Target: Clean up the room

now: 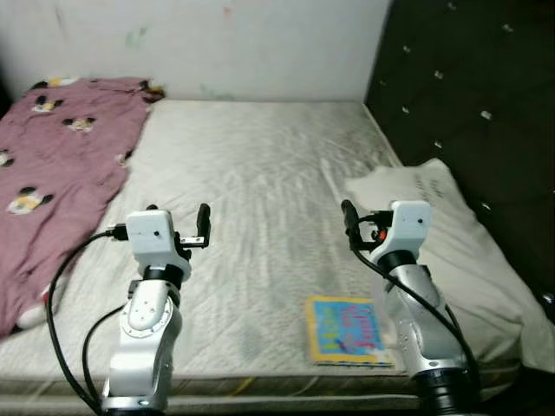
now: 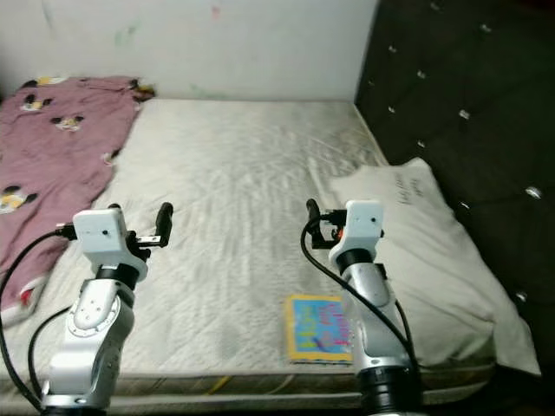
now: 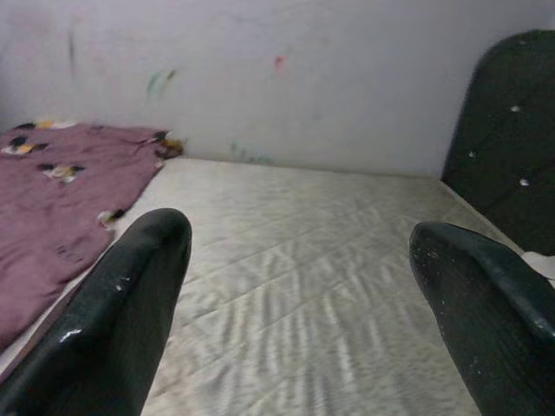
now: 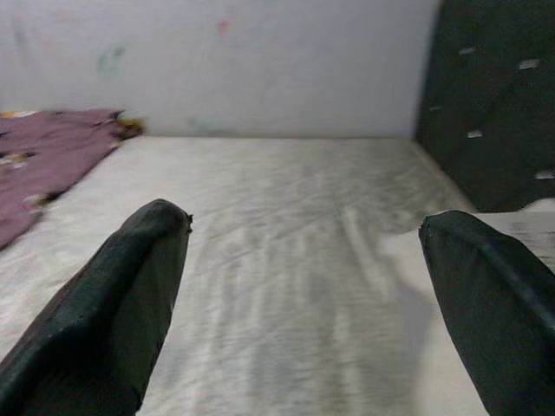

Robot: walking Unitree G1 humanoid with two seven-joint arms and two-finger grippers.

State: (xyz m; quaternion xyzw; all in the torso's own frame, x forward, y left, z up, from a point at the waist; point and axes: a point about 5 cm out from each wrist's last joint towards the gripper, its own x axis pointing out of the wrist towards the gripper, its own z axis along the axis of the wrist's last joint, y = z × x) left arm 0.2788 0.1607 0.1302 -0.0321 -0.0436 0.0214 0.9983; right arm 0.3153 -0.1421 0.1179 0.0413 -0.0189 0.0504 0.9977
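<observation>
Book (image 1: 344, 330) lies flat near the bed's (image 1: 260, 173) front edge, well below the right hand (image 4: 303, 260), which hovers released like the left hand (image 3: 295, 269).

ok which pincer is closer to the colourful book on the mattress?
Right. The right pincer hangs well above the colourful flat picture book at the mattress's near edge; the left pincer is well off to the book's left, over bare mattress.

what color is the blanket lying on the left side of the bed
The blanket is dusty pink with cartoon mouse prints, clearest in the left eye view.
</observation>
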